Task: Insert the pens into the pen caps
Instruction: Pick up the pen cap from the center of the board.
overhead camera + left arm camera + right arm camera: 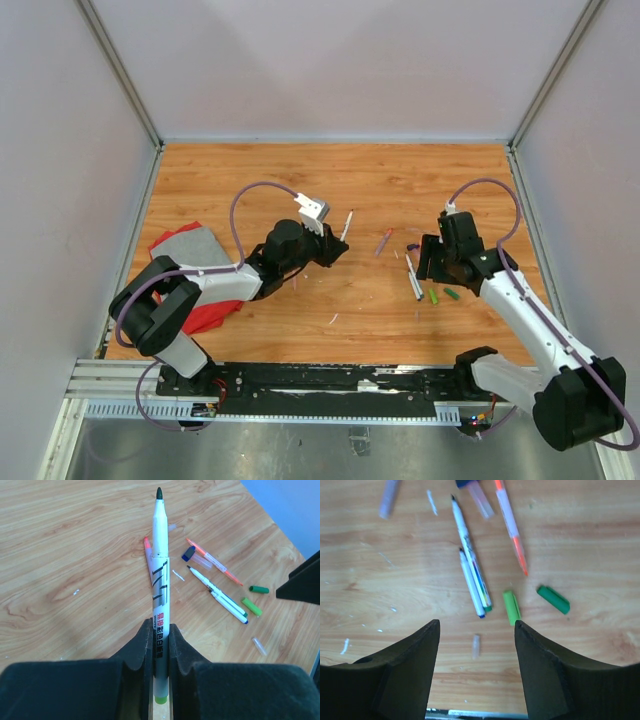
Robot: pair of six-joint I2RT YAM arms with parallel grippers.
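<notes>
Where the overhead view takes in both arms, the left end effector (332, 248) is clamped on a white-barrelled marker pen with a green nib (346, 225) over the middle of the wooden worktop (250, 180). The right end effector (430, 262) hangs over the right-hand scatter, with a short light-green plastic cap (433, 296) and a darker green plastic cap (452, 293) just on its near side, so the right arm is plainly the nearer to both. From the left wrist, the jaws pinch the pen's lower barrel, and its long axis runs straight out from the fingers, nib forward. The two caps lie ahead and off to the right, well apart from the nib. From the right wrist, the fingers stand wide with nothing between them. The light-green cap lies just beyond the right fingertip, its long axis nearly along the fingers' reach and so across their closing line. The darker cap sits further right, slanted. A small shift right should bracket the light-green cap.
</notes>
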